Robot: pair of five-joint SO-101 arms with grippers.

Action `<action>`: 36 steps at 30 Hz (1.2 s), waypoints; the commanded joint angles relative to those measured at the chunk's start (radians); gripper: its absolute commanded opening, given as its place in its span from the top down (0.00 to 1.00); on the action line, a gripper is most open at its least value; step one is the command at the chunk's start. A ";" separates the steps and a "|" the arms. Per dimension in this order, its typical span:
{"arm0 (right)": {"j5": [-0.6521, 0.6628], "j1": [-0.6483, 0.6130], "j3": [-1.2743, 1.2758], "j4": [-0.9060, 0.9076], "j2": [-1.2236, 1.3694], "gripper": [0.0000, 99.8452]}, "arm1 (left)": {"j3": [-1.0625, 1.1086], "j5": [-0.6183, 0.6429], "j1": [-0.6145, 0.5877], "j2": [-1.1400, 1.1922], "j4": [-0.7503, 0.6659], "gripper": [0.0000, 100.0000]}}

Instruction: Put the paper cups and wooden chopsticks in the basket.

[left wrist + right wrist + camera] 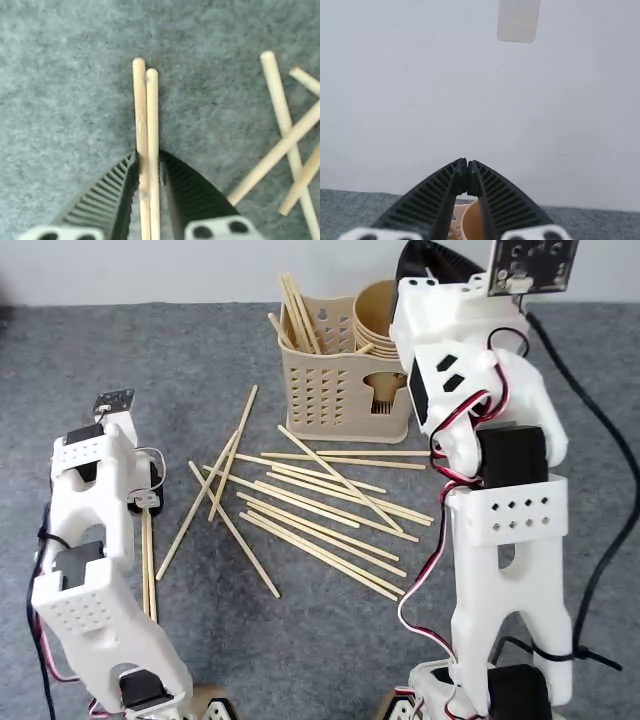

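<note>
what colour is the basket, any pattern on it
The basket is beige, its walls perforated with rows of small holes; clearest in the high view.

No writing, number or sign can be read here. The small circuit board (533, 262) at the far right carries marks too small to make out, and the pale plate (518, 20) on the wall (420, 100) looks blank.

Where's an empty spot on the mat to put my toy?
There is bare mat behind the left arm, to the left of the basket. There is more at the front, between the left arm and the right arm. The middle is crowded with chopsticks.
</note>
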 commanded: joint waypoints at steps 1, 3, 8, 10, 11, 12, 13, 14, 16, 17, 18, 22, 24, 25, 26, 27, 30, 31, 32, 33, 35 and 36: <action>0.012 0.004 -0.058 0.005 -0.031 0.98 | -0.027 0.005 0.005 -0.069 0.028 0.99; 0.012 0.004 -0.058 0.005 -0.031 0.98 | -0.027 0.025 0.017 -0.121 0.049 0.99; 0.012 0.004 -0.058 0.005 -0.031 0.98 | -0.016 0.032 0.029 -0.170 0.060 0.99; 0.012 0.004 -0.058 0.005 -0.031 0.98 | -0.016 0.029 0.025 -0.152 0.055 0.99; 0.012 0.004 -0.058 0.005 -0.031 0.98 | -0.016 0.029 0.020 -0.141 0.055 0.99; 0.012 0.004 -0.058 0.005 -0.031 0.98 | -0.016 0.028 0.017 -0.127 0.054 0.99; 0.012 0.004 -0.058 0.005 -0.031 0.98 | -0.019 0.025 0.014 -0.112 0.054 0.99; 0.012 0.004 -0.058 0.005 -0.031 0.98 | -0.021 0.025 0.012 -0.098 0.052 0.99; 0.012 0.004 -0.058 0.005 -0.031 0.98 | -0.022 0.023 0.012 -0.071 0.031 0.99; 0.012 0.004 -0.058 0.005 -0.031 0.98 | -0.022 0.023 0.011 -0.060 0.015 0.99; 0.012 0.004 -0.058 0.005 -0.031 0.98 | -0.022 0.023 0.011 -0.048 0.003 0.99; 0.012 0.004 -0.058 0.005 -0.031 0.98 | -0.022 0.023 0.011 -0.008 -0.005 0.92; 0.012 0.004 -0.058 0.005 -0.031 0.98 | -0.022 0.023 0.009 -0.006 -0.003 0.86; 0.012 0.004 -0.058 0.007 -0.031 0.98 | -0.022 0.023 0.008 -0.006 -0.002 0.83; 0.012 0.004 -0.058 0.007 -0.031 0.98 | -0.022 0.023 0.000 -0.006 -0.002 0.80; 0.012 0.004 -0.058 0.007 -0.031 0.98 | -0.022 0.023 -0.005 -0.006 -0.002 0.79; 0.012 0.004 -0.058 0.007 -0.031 0.98 | -0.022 0.023 -0.008 -0.006 -0.003 0.79; 0.012 0.004 -0.058 0.007 -0.031 0.98 | -0.022 0.023 -0.006 -0.006 -0.003 0.80; 0.012 0.004 -0.058 0.007 -0.031 0.98 | -0.022 0.023 -0.005 -0.006 -0.005 0.81; 0.012 0.004 -0.058 0.007 -0.031 0.98 | -0.022 0.023 -0.003 -0.006 -0.005 0.84; 0.012 0.004 -0.058 0.007 -0.031 0.98 | -0.022 0.023 -0.003 -0.006 -0.006 0.91; 0.012 0.004 -0.058 0.007 -0.031 0.98 | -0.022 0.023 -0.002 -0.005 -0.008 0.96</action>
